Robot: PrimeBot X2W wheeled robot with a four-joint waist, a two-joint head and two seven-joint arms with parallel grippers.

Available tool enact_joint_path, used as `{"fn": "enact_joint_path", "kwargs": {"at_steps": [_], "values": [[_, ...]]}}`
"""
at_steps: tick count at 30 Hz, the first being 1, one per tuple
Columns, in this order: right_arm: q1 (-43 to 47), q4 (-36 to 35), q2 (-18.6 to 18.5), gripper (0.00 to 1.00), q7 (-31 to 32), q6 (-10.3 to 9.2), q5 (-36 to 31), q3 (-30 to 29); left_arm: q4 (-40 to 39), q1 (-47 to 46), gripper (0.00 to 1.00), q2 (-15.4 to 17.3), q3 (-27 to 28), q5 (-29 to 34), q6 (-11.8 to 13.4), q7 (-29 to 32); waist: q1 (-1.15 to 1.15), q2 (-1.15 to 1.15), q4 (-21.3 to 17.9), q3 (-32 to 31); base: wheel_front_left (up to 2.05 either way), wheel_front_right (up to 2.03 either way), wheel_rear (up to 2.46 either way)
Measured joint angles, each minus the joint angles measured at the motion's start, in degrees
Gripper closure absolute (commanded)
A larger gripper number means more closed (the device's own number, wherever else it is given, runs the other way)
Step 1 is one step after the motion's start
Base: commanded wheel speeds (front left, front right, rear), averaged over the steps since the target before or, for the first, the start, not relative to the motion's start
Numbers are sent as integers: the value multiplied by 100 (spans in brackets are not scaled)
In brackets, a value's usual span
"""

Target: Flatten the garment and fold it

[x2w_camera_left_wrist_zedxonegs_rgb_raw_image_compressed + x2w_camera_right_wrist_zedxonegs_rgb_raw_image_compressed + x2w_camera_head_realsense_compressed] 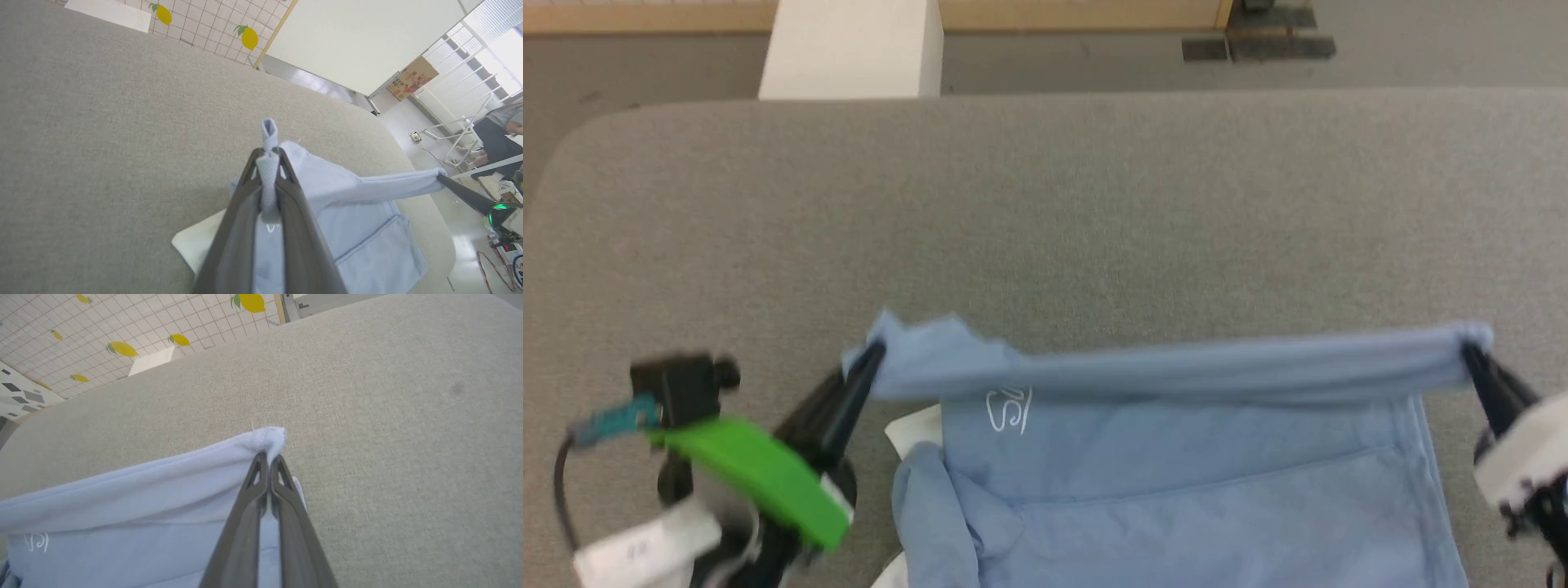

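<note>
1. Left gripper (872, 359) is clamped on a bunched corner of the garment (1176, 482). In your left wrist view a fold of light blue cloth is pinched between the fingers (245, 196) and pokes out past the tips.
2. Right gripper (1470, 353) is clamped as well, with its fingers pressed together on the opposite corner. Your right wrist view shows a small tuft of cloth just above the tips.
3. Between the two grips, one edge of the garment is pulled into a near-straight band running left to right across the head view. The left wrist view shows that band held off the table (1045, 204).
4. Below the band, the rest of the garment lies on the table on the robot's side and runs off the bottom of the head view. It's creased, with a bunched lump at its lower left.
5. You can see the white script logo (1009, 408) just under the band, near the left grip.
6. A white piece (911, 429) sticks out from under the garment on its left side, just beside the left fingers. I can't tell what it is.
7. The table is covered in grey fabric and has rounded corners.
8. Past the far edge, a white block (849, 49) stands on the floor.
9. The left wrist view also catches wall tiles with yellow lemons (249, 37), plus a person (500, 130) at the right edge, well apart from the table.
</note>
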Motion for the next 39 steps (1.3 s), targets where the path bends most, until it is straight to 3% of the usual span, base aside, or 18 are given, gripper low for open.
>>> {"fn": "enact_joint_path", "kwargs": {"at_steps": [6,12,19,26,27,28,29,30,31,33,39], "values": [[1098,-249,309,100,198,0,220,-333,-734,1335,100,65,170,-356,380,103,0,0,96,-415,0,0,0],[1658,-234,380,100,460,0,211,-266,-882,2112,100,34,155,-598,614,200,0,0,208,-612,0,0,0],[1707,23,409,100,655,0,-29,-43,-283,2139,100,-137,-193,-651,572,318,0,0,201,-585,0,0,0],[1404,597,417,100,547,-1,-307,134,799,1383,100,-375,-587,-552,375,414,0,0,216,-571,0,0,0],[1356,683,417,88,524,-1,-338,146,934,1300,100,-415,-614,-545,349,419,0,0,212,-571,0,0,0],[1320,749,419,53,492,-1,-367,143,1035,1238,100,-444,-635,-535,344,417,0,0,210,-571,0,0,0],[1276,833,419,0,441,-1,-420,134,1157,1168,100,-463,-653,-493,323,405,0,0,208,-569,0,0,0],[1237,899,416,0,399,-1,-450,130,1252,1112,91,-468,-655,-425,320,353,0,0,208,-568,0,0,0],[1211,937,416,0,392,-1,-456,129,1303,1076,67,-469,-649,-367,320,311,0,0,208,-568,0,0,0],[1161,959,423,0,352,-1,-383,110,1333,1032,2,-469,-641,-315,304,247,0,0,209,-574,0,0,0],[1157,276,413,0,361,-1,-55,-21,812,1096,0,-385,-502,-126,365,-44,0,0,227,-578,0,0,0]]}}
